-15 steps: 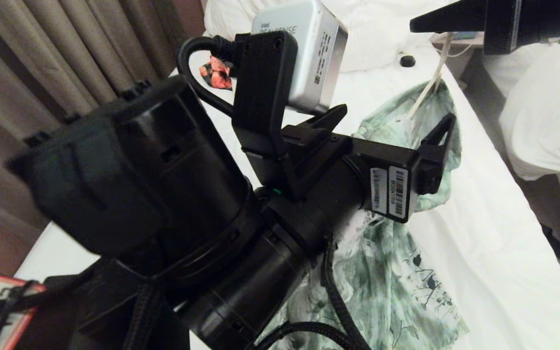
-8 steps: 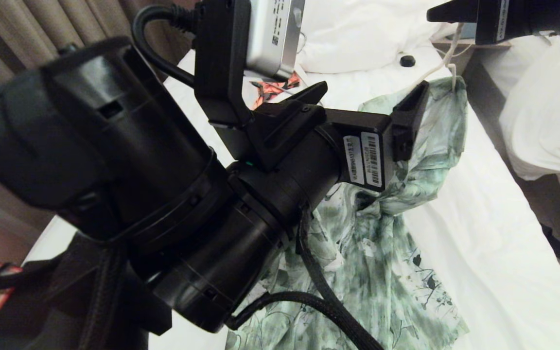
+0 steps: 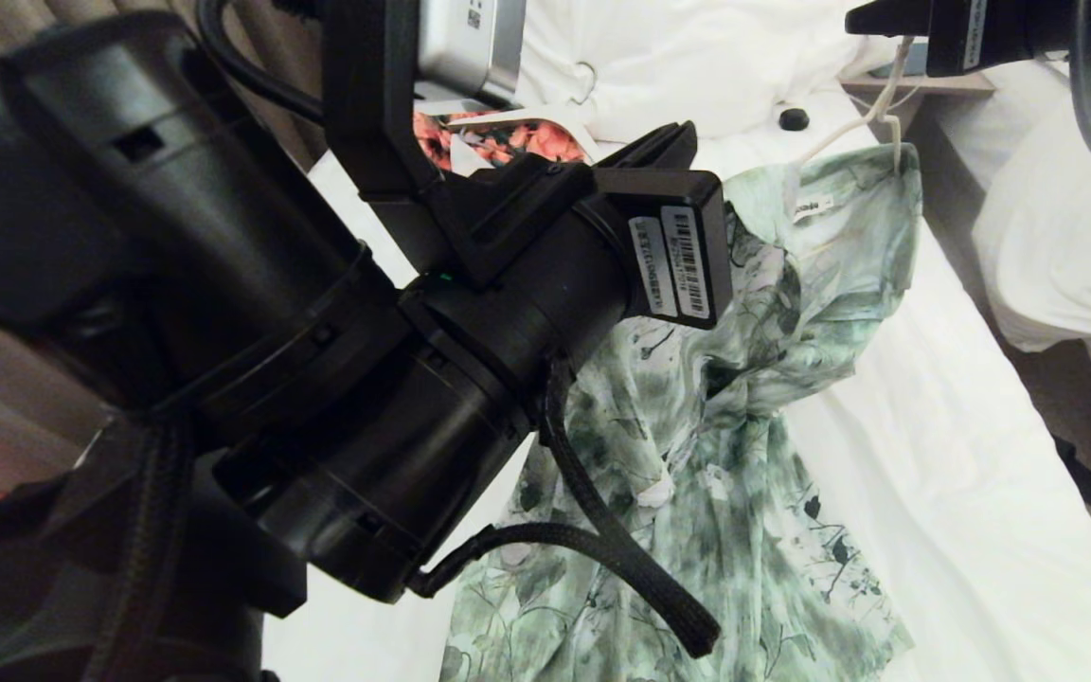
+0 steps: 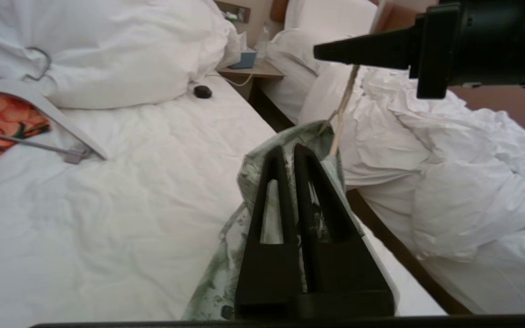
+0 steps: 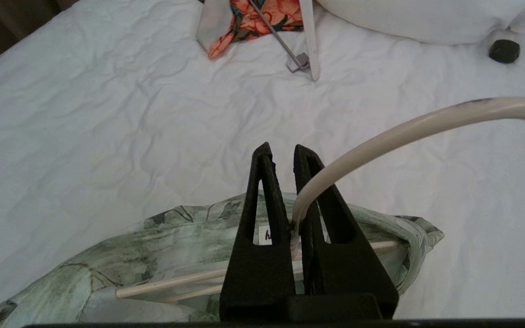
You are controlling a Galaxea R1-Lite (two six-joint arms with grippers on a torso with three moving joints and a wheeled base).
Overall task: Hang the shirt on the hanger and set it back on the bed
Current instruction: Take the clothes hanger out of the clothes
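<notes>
head view: the left arm fills the left and centre of the picture, and its left gripper (image 3: 673, 152) is near the collar side of the shirt (image 3: 744, 426). the shirt hangs lifted at the collar and trails down onto the bed (image 3: 962, 455). the right gripper (image 3: 858, 19) sits at the upper right, above the collar, with the hanger (image 3: 872, 104) running from it down into the shirt. the white collar label (image 3: 813, 207) shows just below the hanger. an orange floral garment (image 3: 508, 137) lies on the bed beyond the shirt, near a pillow (image 3: 697, 57).

left wrist view: the left gripper (image 4: 290, 152) is closed, its fingers (image 4: 310, 191) pressed together on nothing, with the shirt (image 4: 253, 168) beyond and below them. the right gripper (image 4: 324, 51) is above the shirt, with the hanger (image 4: 344, 107) dropping from it into the cloth. a thick white hanger (image 4: 57, 118) lies on the bed (image 4: 153, 182) with the orange garment.

right wrist view: the right gripper (image 5: 280, 152) is closed on the neck of the hanger (image 5: 381, 136); the hook curves away above the bed (image 5: 107, 114). the hanger's lower bar (image 5: 171, 283) runs inside the shirt (image 5: 176, 237), just under the collar.
</notes>
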